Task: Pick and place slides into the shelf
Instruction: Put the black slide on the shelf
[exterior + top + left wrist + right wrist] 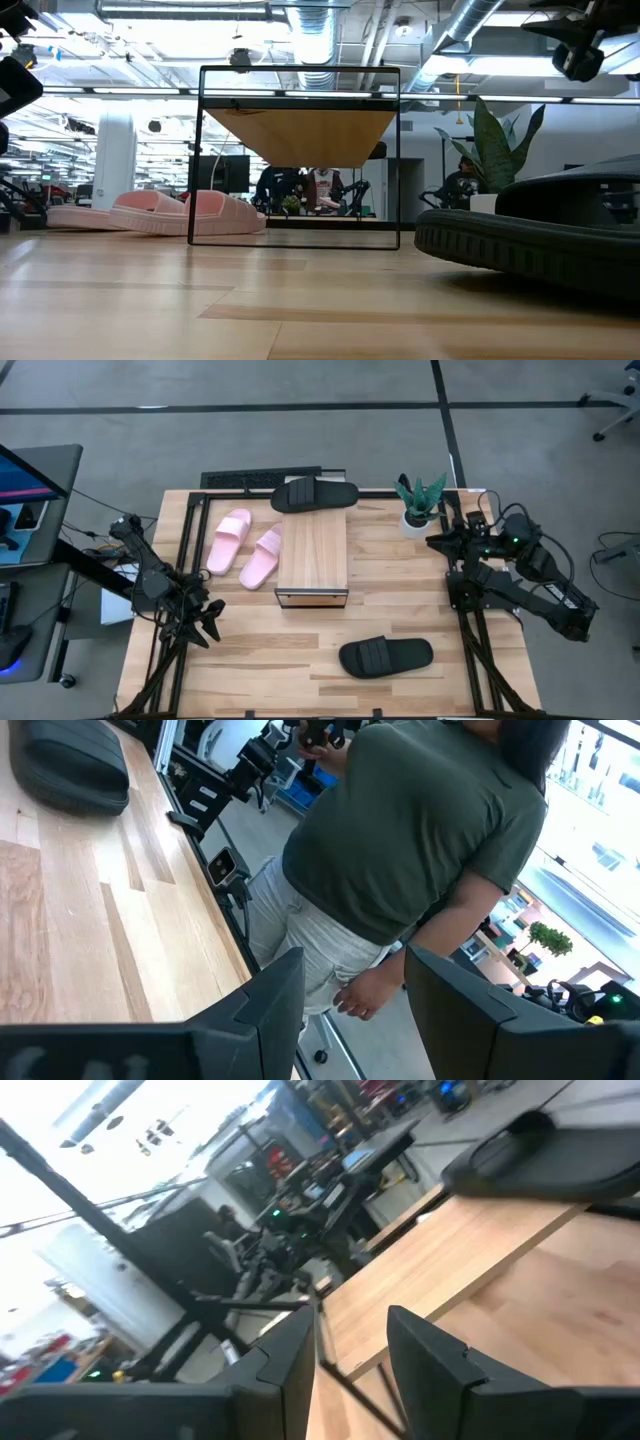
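Observation:
The shelf (312, 552) stands mid-table, its plank top on a dark frame (300, 155). One black slide (315, 494) lies sole-down on top of the shelf, across the plank's far end. The other black slide (385, 656) lies near the near edge and looms close in the low view (540, 235). The pink pair (245, 548) lies side by side left of the shelf (160, 212). My left gripper (207, 622) (355, 990) hovers open at the table's left side. My right gripper (437, 541) (350, 1345) hovers open at the right side.
A potted plant (420, 505) stands at the far right of the table, close to my right gripper. A person in a green shirt (420, 830) stands just off the table's edge, in front of my left gripper. Bare wood lies between the shelf and the near black slide.

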